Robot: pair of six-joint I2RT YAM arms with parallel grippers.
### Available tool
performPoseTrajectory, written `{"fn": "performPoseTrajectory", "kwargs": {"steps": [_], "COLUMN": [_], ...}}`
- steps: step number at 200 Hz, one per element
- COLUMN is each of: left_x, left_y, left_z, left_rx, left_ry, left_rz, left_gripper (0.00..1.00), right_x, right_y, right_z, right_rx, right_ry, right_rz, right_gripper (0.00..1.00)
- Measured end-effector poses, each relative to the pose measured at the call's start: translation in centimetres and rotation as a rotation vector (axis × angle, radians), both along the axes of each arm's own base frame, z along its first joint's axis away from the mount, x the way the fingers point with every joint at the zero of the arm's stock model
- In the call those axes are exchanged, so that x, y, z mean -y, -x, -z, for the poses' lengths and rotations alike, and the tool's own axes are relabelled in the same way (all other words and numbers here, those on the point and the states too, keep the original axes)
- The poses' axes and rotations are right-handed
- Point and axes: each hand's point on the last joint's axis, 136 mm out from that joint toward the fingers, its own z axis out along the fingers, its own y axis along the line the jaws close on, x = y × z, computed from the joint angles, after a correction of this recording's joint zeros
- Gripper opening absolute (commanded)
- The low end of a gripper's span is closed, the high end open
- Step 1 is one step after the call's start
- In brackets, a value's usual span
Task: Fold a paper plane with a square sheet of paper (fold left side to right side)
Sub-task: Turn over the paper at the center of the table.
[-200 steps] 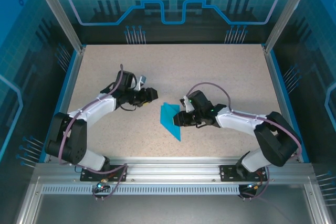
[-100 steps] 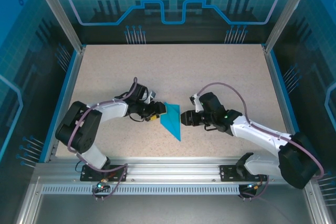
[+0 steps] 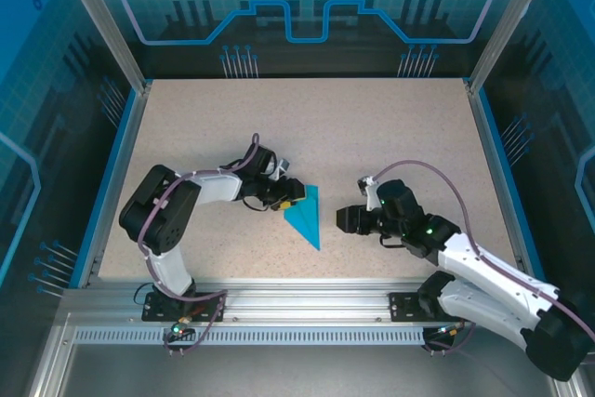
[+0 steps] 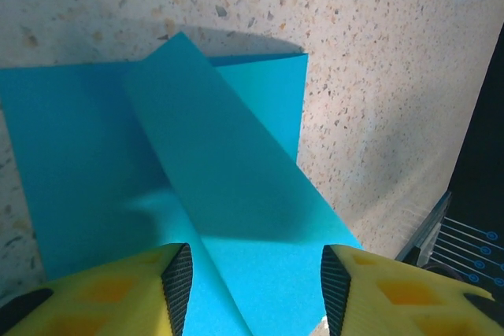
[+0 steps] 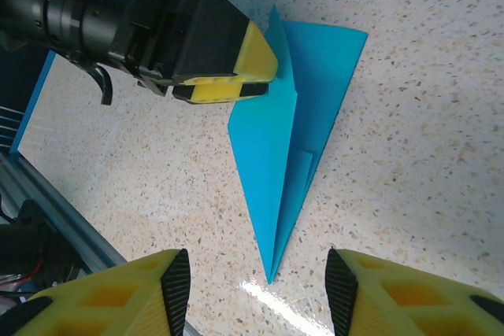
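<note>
Desk (image 3: pixel 390 137) is speckled beige, and the paper plane (image 3: pixel 306 216) lies about mid-desk, a bit toward the near edge. It's already a long thin dart w/ its point aimed at the arm bases, so imo we're late in the folding, on a side/wing crease rather than the first halves. Left gripper (image 3: pixel 294 196) is right at the plane's upper left edge, jaws apart w/ a raised layer of paper running between them in its wrist cam. Can't tell if they're actually pressing it tho. Right gripper (image 3: pixel 342 220) hangs just right of the plane, not touching, jaws apart w/ nothing in them. Next move prob needs the left to lay that raised layer over to the right and flatten it along the crease, w/ the right pinning the plane so thin paper doesn't slide.
</note>
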Motion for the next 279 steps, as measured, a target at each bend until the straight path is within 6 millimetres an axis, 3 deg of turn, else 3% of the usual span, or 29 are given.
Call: {"fn": "performPoseTrajectory", "kwargs": {"steps": [29, 98, 132, 168, 188, 218, 253, 279], "left_x": [0.5, 1.3, 2.5, 2.9, 2.9, 2.9, 2.7, 1.9], "left_y": [0.1, -0.3, -1.0, -1.5, -1.5, -1.9, -3.8, -5.0], "left_z": [0.5, 0.2, -1.1, -1.8, -2.1, -5.3, -12.3, -16.9], "left_rx": [-0.009, -0.007, 0.021, 0.047, 0.057, 0.114, 0.256, 0.347], "left_ry": [-0.007, -0.001, 0.023, 0.039, 0.035, 0.044, 0.104, 0.146], "left_rz": [0.012, 0.020, 0.033, 0.044, 0.054, 0.063, 0.040, 0.005], "left_gripper": [0.52, 0.50, 0.35, 0.12, 0.08, 0.07, 0.07, 0.06], "right_x": [0.9, 1.8, 1.9, 1.8, 1.2, 0.1, -1.5, -2.7], "right_y": [0.4, 0.8, 0.9, 1.0, 0.6, -0.2, 0.0, -0.2], "right_z": [-0.8, -0.5, 0.1, 0.8, 0.5, 0.7, 1.8, 1.0], "right_rx": [0.030, 0.018, -0.002, -0.047, -0.077, -0.145, -0.247, -0.263], "right_ry": [-0.005, 0.016, 0.001, -0.055, -0.115, -0.201, -0.257, -0.322], "right_rz": [0.020, 0.039, 0.042, 0.034, 0.020, -0.018, -0.093, -0.150], "right_gripper": [0.54, 0.57, 0.68, 0.99, 1.00, 1.00, 1.00, 1.00]}}
